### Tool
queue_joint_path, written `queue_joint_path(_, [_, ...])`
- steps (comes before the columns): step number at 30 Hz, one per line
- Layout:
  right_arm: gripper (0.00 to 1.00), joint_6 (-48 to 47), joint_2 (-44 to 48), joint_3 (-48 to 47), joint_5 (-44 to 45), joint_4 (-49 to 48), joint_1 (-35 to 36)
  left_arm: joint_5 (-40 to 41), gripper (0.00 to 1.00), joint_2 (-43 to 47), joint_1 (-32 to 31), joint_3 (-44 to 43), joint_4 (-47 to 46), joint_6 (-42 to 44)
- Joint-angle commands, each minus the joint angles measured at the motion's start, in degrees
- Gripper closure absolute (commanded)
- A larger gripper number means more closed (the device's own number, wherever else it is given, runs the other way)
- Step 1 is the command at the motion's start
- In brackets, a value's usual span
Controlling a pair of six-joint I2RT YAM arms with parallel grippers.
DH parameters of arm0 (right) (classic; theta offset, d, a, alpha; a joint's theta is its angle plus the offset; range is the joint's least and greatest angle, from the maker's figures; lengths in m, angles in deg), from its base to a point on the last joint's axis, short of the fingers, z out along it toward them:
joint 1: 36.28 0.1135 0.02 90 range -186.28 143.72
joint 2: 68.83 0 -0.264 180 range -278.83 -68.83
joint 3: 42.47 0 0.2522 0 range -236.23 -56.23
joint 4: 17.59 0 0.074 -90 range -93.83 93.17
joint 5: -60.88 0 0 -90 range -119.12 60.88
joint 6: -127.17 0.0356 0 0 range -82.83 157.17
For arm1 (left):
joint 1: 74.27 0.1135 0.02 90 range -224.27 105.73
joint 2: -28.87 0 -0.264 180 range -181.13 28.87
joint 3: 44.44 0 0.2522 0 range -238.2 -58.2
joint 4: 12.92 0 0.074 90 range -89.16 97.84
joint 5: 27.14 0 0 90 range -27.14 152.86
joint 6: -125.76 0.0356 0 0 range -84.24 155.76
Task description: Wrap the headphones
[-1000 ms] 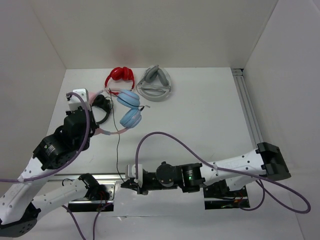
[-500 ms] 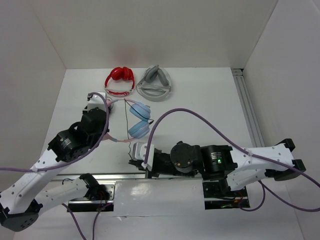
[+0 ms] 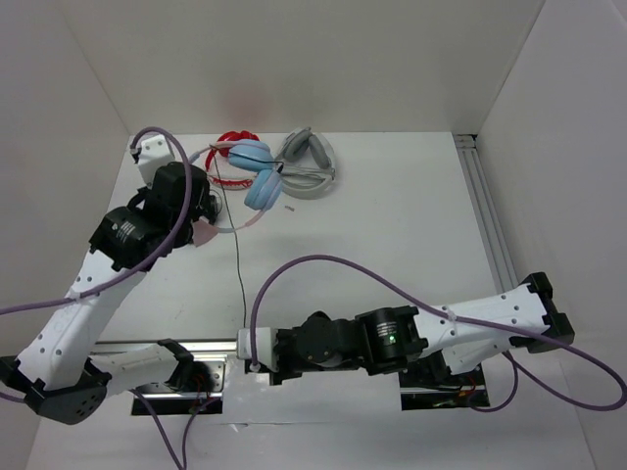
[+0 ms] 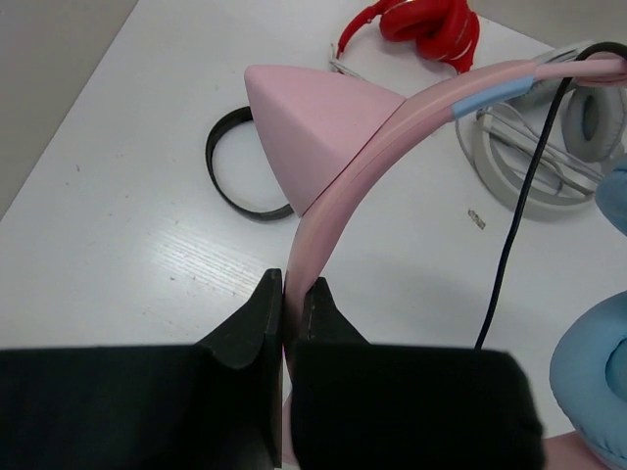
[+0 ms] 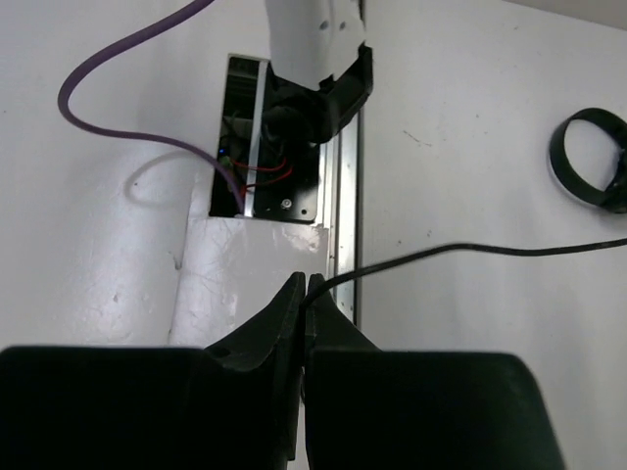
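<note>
headphones [image 3: 260, 186] by back wall [image 3: 294, 69], cable [image 3: 241, 274] to rail [image 3: 127, 345]

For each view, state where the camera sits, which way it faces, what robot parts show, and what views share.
Top external: above and behind the bases, looking down at the table; left arm and right arm show.
Left wrist: on the left arm, facing along the left end effector clamped on the headband.
Right wrist: on the right arm, facing down past the right end effector pinching the cable.
Shared: all three show the cable.
</note>
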Motion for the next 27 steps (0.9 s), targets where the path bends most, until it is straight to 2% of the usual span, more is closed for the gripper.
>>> queue_joint_path(1, [1.00, 0.81, -0.79, -0.21, -0.51, -6.11, 2.61, 1.38, 1.00, -1.66, 2.01, -3.45, -0.72, -6.25])
queue_joint_path(5, [1.00, 0.20, -1.32, -3.54, 3.01, -2.87, 4.46, 1.91, 1.00, -1.67, 3.06, 0.84, -4.13, -4.15])
queue_joint_path(7, [1.00, 0.19, -0.62, -5.21, 3.71, -1.72, 5.07, 0.25, 1.00, 0.26, 3.59, 5.24, -6.60, -2.22])
queue_joint_path(11, [1.00, -0.95, 1.40, -8.37, 6.26, 2.41, 5.07, -2.30, 1.00, 0.80, 4.12, 7.62, -7.92, 0.42])
queue_joint_path(13, [1.00, -1.65, 1.40, -10.22, 8.10, 3.73, 5.07, -4.85, 1.00, 1.41, 4.12, 8.76, -10.64, 5.33])
queue_joint_path(15, [1.00, -2.88, 1.93, -11.01, 11.51, 5.48, 5.07, -9.14, 1.00, 3.95, 1.94, 10.95, -14.32, 10.94])
queue_joint_path(20, [1.00, -5.08, 1.93, -13.91, 18.47, 11.54, 5.07, -13.82, 1.00, 7.13, -2.29, 13.07, -14.96, 17.46])
queue_joint_path(21, [1.00, -5.08, 1.93, -14.61, 19.52, 12.77, 5.07, -18.00, 1.00, 7.13, -2.90, 13.07, -14.35, 18.96])
queue_joint_path(27, [1.00, -5.08, 1.23, -23.84, 29.27, 25.15, 5.07, -16.55, 1.00, 2.65, -12.65, 10.61, -7.06, 21.43])
